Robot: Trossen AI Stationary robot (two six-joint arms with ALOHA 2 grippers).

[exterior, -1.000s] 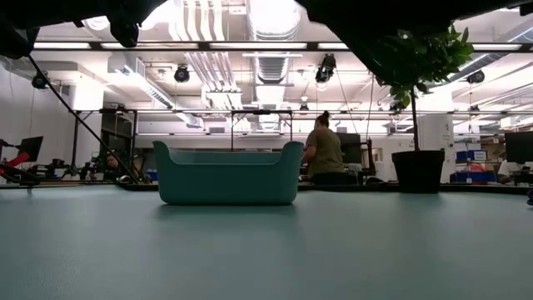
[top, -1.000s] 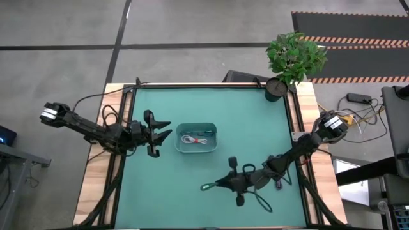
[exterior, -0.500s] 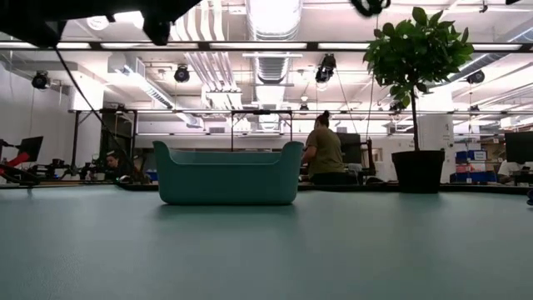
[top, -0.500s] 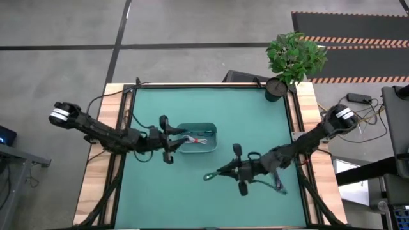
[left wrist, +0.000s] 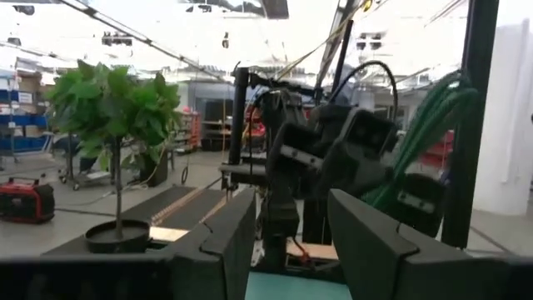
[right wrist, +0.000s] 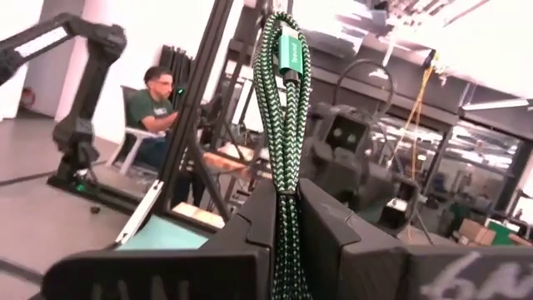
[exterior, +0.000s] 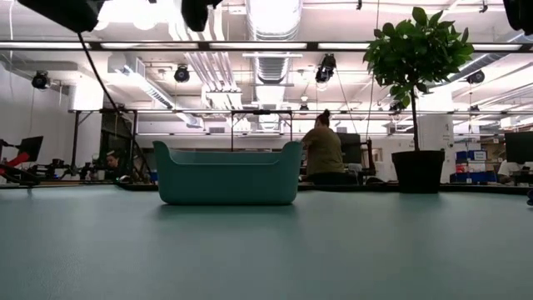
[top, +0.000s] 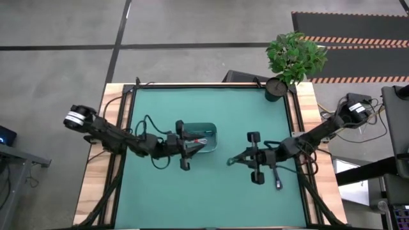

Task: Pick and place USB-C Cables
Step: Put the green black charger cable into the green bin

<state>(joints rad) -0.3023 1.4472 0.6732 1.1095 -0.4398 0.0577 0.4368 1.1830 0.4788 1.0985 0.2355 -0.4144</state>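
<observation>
Green table mat, teal bin near centre, potted plant at the far corner. Over the last second my left gripper has swung in over the bin's near-left rim, fingers spread, empty. My right gripper has lifted and moved back and to the right, clamped on the green cable. White cable already inside. Drop-off looks next.

I see the green cable standing upright, a braided doubled bundle pinched low down; the white cable lies inside the bin.
</observation>
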